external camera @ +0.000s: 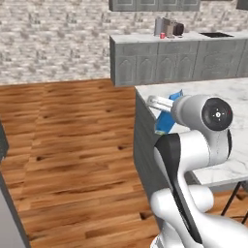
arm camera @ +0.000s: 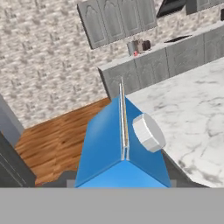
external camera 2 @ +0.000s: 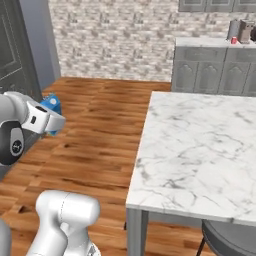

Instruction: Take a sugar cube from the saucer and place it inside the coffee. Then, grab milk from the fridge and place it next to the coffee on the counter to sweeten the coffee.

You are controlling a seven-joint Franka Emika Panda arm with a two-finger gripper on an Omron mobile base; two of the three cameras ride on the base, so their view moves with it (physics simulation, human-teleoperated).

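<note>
Your gripper is clenched on the milk, a blue carton with smooth, flat faces, a gabled top folded to a thin pale seam, and a round white ribbed cap on one slope. From the hand camera the carton sits right between the jaws, its ridge running away from you. No writing or brand mark can be read on it.

Just beyond and beside the jaws lies the marble table, a white slab with grey veins and a sharp square edge, on grey panelled sides. In the left base view the carton hangs by that table's left edge; whether it touches the edge cannot be told. Under the jaws is the floor, warm brown wooden planks with dark knots.

Well ahead of the jaws, across the room, runs the counter with its marble top over grey panelled cabinet doors, against a rough pale stone wall. On it stands the coffee, a tiny red mug, beside a grey appliance. The marble table stands between the jaws and the counter.
</note>
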